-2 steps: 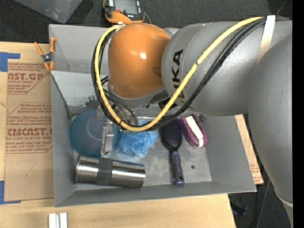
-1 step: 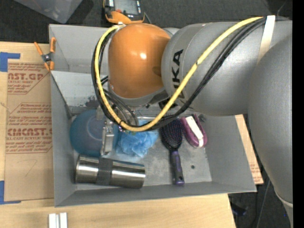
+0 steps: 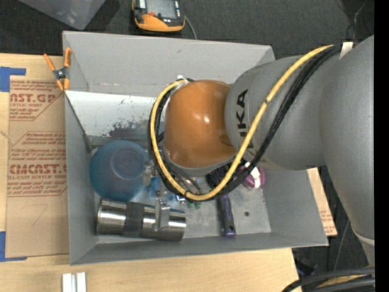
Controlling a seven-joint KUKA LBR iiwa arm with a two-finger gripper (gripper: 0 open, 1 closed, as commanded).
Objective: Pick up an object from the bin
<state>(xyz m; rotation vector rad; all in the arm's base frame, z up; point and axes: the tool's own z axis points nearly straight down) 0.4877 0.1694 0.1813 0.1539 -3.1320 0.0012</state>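
My gripper (image 3: 163, 210) reaches down below the orange wrist cover, in the front left part of the bin. It hangs over the right part of a steel cup (image 3: 138, 219) with a black band, which lies on its side along the front wall. A blue bowl (image 3: 120, 170) sits just behind the cup, touching distance to the gripper's left. The purple handle of a black brush lies to the gripper's right, pointing at the front wall.
A round purple-pink and white object peeks out from under the arm at the right. The arm and its orange cover hide the bin's middle. The back left slope of the bin is bare metal.
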